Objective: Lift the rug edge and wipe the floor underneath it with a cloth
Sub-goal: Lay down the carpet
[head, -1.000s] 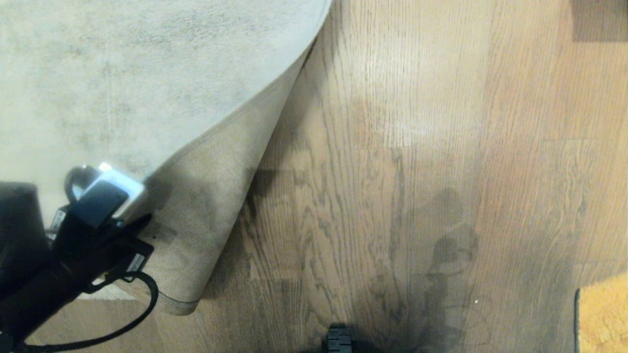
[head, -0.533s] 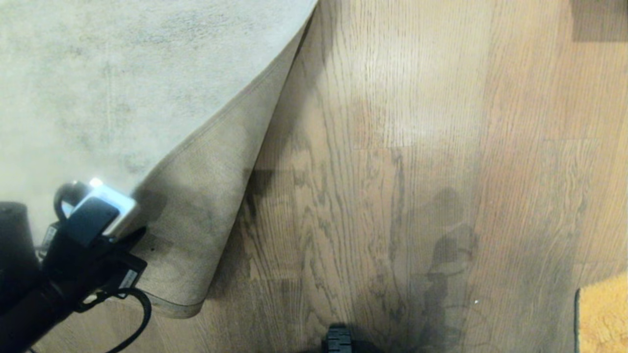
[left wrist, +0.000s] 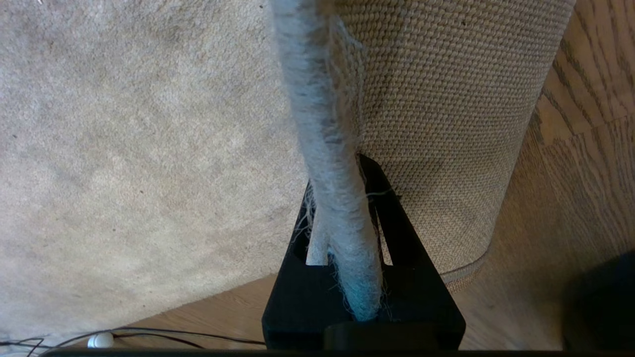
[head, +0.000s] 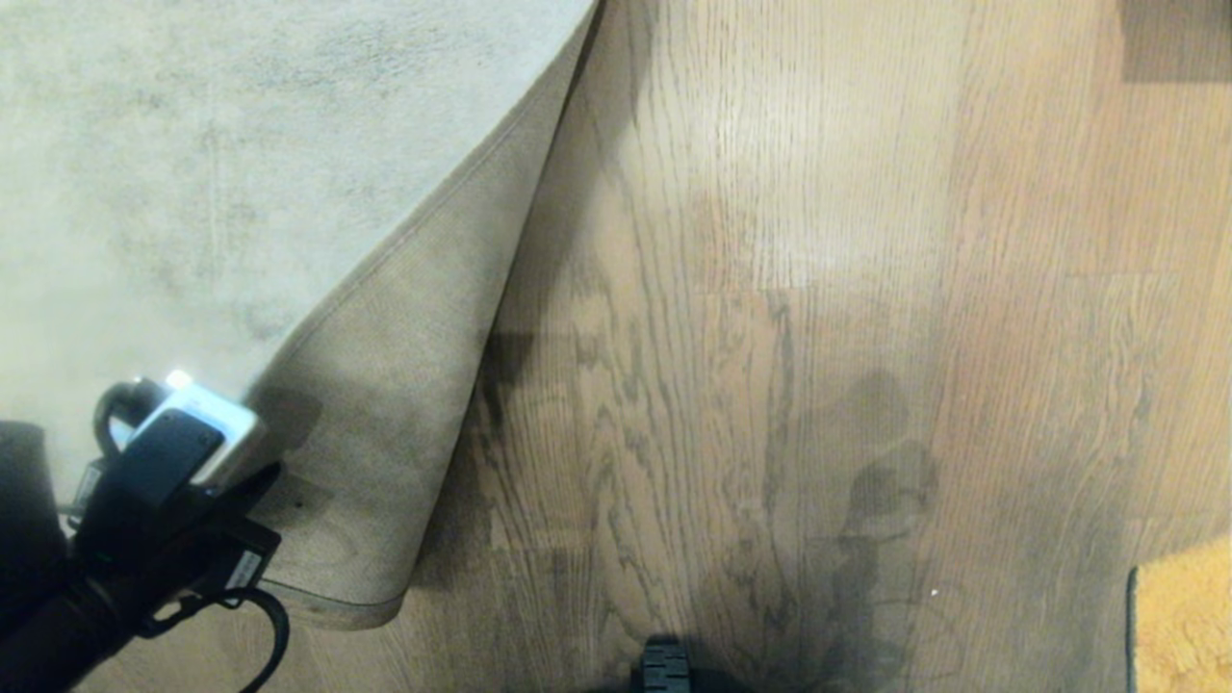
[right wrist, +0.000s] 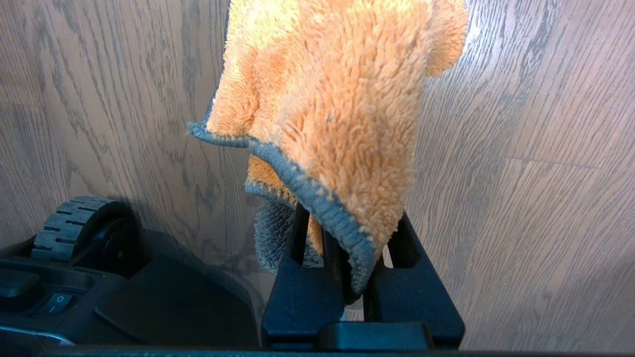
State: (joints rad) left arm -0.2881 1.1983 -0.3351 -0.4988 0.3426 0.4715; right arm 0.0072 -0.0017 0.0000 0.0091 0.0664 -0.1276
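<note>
here left gripper point(left wrist: 347, 198) clamps the rug edge point(left wrist: 327, 124); right gripper point(right wrist: 347, 248) pinches the cloth point(right wrist: 337, 109).

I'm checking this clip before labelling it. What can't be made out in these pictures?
- Head view: the left gripper fingertips, hidden by its own body and the rug edge.
- Head view: most of the cloth, cut off at the frame corner.
- All views: the floor under the flat rug, covered.
- Right gripper: outside the head view.

The rug edge point(head: 385, 385) folds back at seven o'clock, beige backing up, beside the left pincer point(head: 245, 481); the floor point(head: 770, 289) fills the rest, the cloth point(head: 1184, 626) at four o'clock.
</note>
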